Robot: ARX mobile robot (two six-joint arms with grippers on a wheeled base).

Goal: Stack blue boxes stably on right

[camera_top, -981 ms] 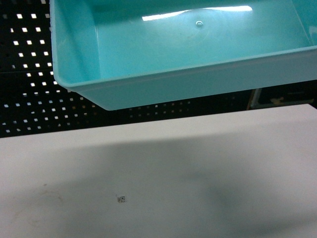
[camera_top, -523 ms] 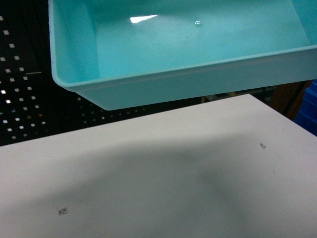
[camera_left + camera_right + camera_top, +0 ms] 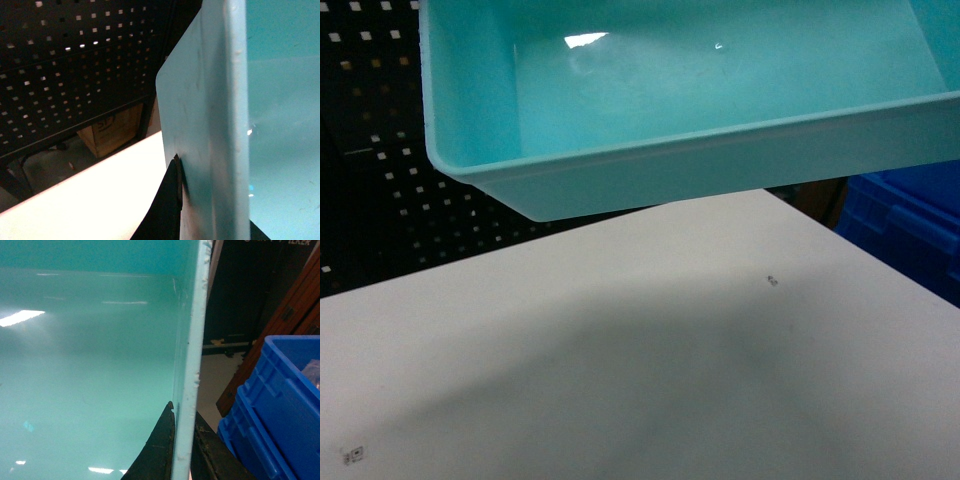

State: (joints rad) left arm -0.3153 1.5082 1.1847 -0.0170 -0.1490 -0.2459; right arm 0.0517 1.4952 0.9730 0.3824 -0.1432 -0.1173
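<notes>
Above the white table (image 3: 620, 330): turquoise box (image 3: 700, 110) held aloft.
Left gripper (image 3: 175, 210) and right gripper (image 3: 182, 450) each pinch one of its walls.

- White worktop (image 3: 650, 330), matte, with a tiny dark speck (image 3: 772, 281) toward the right and a small square printed marker (image 3: 353, 456) at the lower left corner.
- Black perforated panel (image 3: 380, 190) behind the far edge.
- Dark royal-blue ribbed crates (image 3: 280, 410), stacked, beside the right edge.
- Cardboard box (image 3: 112, 132) on the floor under the panel.
- Brown wooden frame (image 3: 295, 315) behind the crates.
</notes>
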